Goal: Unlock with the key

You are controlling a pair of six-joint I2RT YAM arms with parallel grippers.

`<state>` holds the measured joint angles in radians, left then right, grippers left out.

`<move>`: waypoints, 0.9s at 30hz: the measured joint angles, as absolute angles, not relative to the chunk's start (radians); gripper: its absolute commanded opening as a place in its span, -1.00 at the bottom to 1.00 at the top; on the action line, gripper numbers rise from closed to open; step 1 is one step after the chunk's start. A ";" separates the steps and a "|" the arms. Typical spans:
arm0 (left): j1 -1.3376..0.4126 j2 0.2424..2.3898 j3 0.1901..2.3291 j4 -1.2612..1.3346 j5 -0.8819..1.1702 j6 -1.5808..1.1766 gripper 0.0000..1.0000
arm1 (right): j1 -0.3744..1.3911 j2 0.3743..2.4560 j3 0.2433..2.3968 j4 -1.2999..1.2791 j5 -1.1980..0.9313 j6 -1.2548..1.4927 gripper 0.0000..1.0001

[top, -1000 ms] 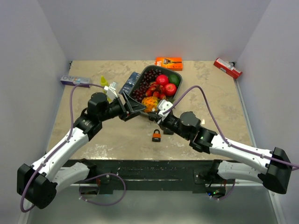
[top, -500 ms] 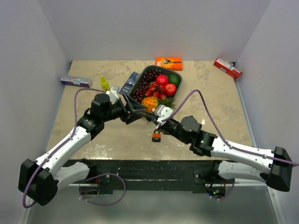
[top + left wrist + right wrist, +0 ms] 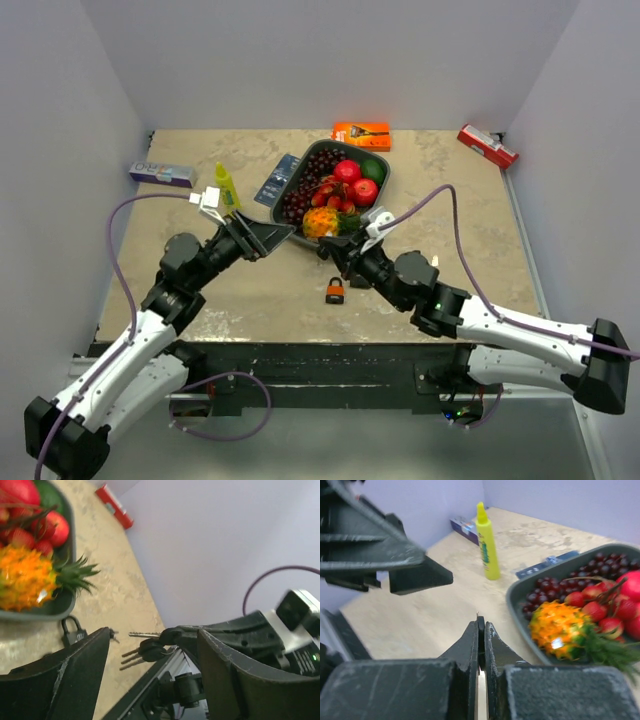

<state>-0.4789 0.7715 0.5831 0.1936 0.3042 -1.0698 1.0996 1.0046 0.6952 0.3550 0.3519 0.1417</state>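
I can't read a single word from here. The orange box (image 3: 361, 134) at twelve o'clock on the table (image 3: 255, 300) carries print, but it's too small to make out. Same for the red box (image 3: 487, 146) at two o'clock, the purple-and-white box (image 3: 160, 173) at ten o'clock and the blue packet (image 3: 272, 180) at eleven. The yellow bottle (image 3: 487, 545), the padlock (image 3: 335, 292) and the key (image 3: 143, 635) show no legible marking.
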 measured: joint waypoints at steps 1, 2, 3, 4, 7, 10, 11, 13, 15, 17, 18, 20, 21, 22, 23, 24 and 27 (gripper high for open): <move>-0.479 0.744 0.554 0.236 0.304 -1.045 0.51 | 1.100 0.984 0.685 0.361 0.357 0.197 -1.00; -0.479 0.723 0.525 0.286 0.306 -1.024 0.56 | 1.100 0.963 0.670 0.372 0.360 0.250 -1.00; -0.479 0.710 0.504 0.322 0.311 -1.007 0.60 | 1.100 0.943 0.655 0.385 0.364 0.304 -1.00; -0.479 0.705 0.480 0.368 0.326 -0.993 0.63 | 1.100 0.928 0.643 0.398 0.369 0.344 -1.00; -0.479 0.719 0.436 0.472 0.371 -0.967 0.68 | 1.099 0.897 0.609 0.437 0.377 0.479 -1.00; -0.479 0.750 0.393 0.590 0.425 -0.967 0.61 | 1.099 0.887 0.587 0.484 0.374 0.582 -1.00; -0.480 0.764 0.383 0.637 0.443 -0.969 0.60 | 1.099 0.885 0.579 0.502 0.373 0.612 -1.00; -0.485 0.795 0.375 0.709 0.471 -0.980 0.53 | 1.099 0.882 0.567 0.530 0.372 0.652 -1.00; -0.501 0.827 0.375 0.772 0.494 -0.984 0.47 | 1.099 0.881 0.562 0.553 0.368 0.682 -1.00; -0.525 0.848 0.375 0.816 0.514 -0.985 0.38 | 1.099 0.881 0.562 0.571 0.366 0.701 -1.00; -0.538 0.858 0.376 0.834 0.522 -0.984 0.36 | 1.099 0.881 0.562 0.580 0.364 0.707 -1.00; -0.549 0.869 0.377 0.853 0.533 -0.985 0.29 | 1.099 0.882 0.558 0.604 0.356 0.716 -1.00; -0.551 0.874 0.380 0.857 0.538 -0.986 0.27 | 1.099 0.882 0.554 0.621 0.351 0.719 -1.00; -0.552 0.878 0.383 0.864 0.540 -0.987 0.22 | 1.099 0.882 0.548 0.635 0.349 0.722 -1.00; -0.552 0.880 0.385 0.869 0.541 -0.988 0.20 | 1.099 0.882 0.545 0.646 0.345 0.723 -1.00; -0.552 0.881 0.386 0.875 0.542 -0.992 0.18 | 1.099 0.883 0.542 0.651 0.344 0.722 -1.00; -0.553 0.881 0.389 0.898 0.543 -1.003 0.12 | 1.099 0.886 0.537 0.673 0.326 0.722 -1.00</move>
<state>-0.5526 0.8806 0.3893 0.8978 0.5430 -1.0031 1.0992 0.8860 0.5365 0.6731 0.3264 0.7219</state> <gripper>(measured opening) 0.584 0.029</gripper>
